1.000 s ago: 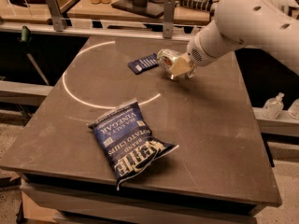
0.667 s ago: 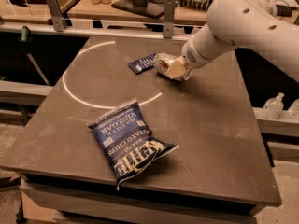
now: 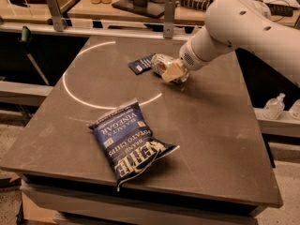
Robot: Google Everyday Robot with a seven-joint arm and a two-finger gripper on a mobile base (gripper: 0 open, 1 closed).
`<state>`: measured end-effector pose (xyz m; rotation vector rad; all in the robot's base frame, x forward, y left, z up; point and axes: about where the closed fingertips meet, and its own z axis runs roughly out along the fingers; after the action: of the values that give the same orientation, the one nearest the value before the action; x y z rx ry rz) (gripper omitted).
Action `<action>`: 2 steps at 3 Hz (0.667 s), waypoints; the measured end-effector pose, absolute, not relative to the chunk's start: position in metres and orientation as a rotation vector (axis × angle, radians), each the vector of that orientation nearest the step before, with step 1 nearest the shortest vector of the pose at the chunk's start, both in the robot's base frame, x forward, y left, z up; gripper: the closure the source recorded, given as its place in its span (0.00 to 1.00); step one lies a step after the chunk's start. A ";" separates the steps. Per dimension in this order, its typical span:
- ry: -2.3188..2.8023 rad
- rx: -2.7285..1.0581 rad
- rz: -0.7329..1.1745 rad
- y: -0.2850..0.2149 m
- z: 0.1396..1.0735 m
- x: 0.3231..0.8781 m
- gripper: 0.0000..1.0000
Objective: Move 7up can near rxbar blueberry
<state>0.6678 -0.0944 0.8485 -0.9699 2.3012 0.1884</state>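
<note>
The 7up can is a small silvery can with a red spot, lying tilted on the dark table at the far middle. My gripper is opening to let go of the 7up can, its tan fingers around the can's right part. The rxbar blueberry, a small flat navy wrapper, lies right beside the can on its left, almost touching it. The white arm reaches in from the upper right.
A large blue-and-white Kettle chip bag lies at the table's front middle. A bright light arc curves across the left of the table. Metal posts and a shelf stand behind the far edge. Small bottles sit at the right.
My gripper has moved left with the 7up can, bringing it right up to the rxbar blueberry. The chip bag has not moved.
</note>
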 end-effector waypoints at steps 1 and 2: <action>2.310 -0.948 0.205 -0.097 0.846 0.663 0.00; 2.334 -0.849 0.182 -0.135 0.857 0.640 0.00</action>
<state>0.6400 -0.1350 0.8567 -0.8487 2.3342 0.1818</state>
